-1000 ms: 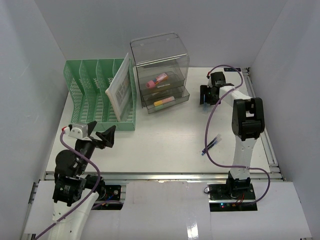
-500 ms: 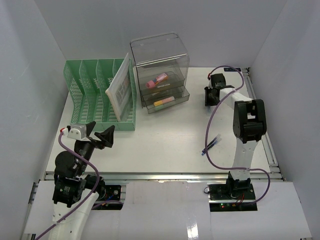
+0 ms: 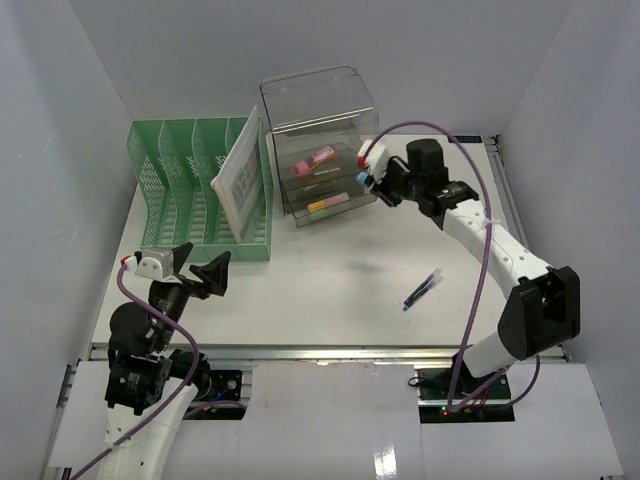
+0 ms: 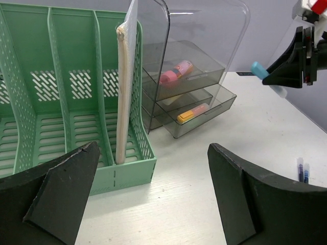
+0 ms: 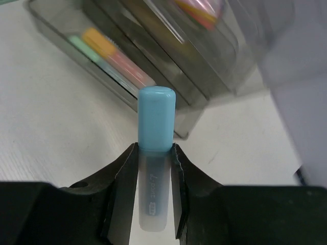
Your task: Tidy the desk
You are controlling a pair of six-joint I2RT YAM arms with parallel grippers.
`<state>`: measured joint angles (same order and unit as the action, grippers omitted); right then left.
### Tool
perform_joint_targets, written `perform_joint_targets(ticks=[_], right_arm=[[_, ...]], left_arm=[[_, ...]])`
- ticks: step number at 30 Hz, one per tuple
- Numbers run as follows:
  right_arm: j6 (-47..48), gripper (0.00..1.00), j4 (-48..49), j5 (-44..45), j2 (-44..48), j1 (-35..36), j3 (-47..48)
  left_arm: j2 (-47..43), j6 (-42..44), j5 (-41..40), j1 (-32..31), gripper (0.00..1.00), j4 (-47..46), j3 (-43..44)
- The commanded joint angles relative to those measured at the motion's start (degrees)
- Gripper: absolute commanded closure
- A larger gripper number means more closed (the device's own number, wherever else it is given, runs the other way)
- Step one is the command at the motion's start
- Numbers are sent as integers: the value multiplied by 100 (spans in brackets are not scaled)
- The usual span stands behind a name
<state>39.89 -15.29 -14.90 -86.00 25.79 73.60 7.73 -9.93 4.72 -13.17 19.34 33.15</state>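
We grip a blue-capped marker (image 5: 156,115) in the right gripper (image 5: 153,153) beside the drawer box (image 3: 322,115); left gripper (image 3: 198,263) gapes wide.

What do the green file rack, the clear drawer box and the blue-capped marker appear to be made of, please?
Green file rack: moulded plastic by its look, matte, with even perforated walls. Drawer box: transparent smoky plastic, likely acrylic, glossy; contents show through and its hood reflects light. Blue-capped marker: plastic, smooth opaque cap over a frosted translucent barrel.
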Motion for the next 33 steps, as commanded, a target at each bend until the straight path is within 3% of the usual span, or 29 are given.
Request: perform_joint_targets(ticks=[1, 6, 11, 20, 28, 33], right_arm=[[2505, 92, -300, 232, -402, 1060, -54], [3039, 92, -211, 1698, -1546, 1698, 909], [3036, 89, -160, 1834, -2024, 1784, 1589], [2951, 85, 26, 1842, -2073, 1832, 1545], [3144, 45, 551, 2377, -2467, 1833, 1661], [2917, 37, 549, 2212, -2363, 1828, 1702]], left_arm=[[71, 4, 135, 42, 2, 17, -24], [42, 9, 117, 40, 2, 32, -27], [1, 0, 138, 35, 2, 47, -27], [45, 27, 277, 34, 2, 9, -36], [31, 35, 294, 34, 2, 24, -36], [13, 32, 287, 34, 2, 21, -36]])
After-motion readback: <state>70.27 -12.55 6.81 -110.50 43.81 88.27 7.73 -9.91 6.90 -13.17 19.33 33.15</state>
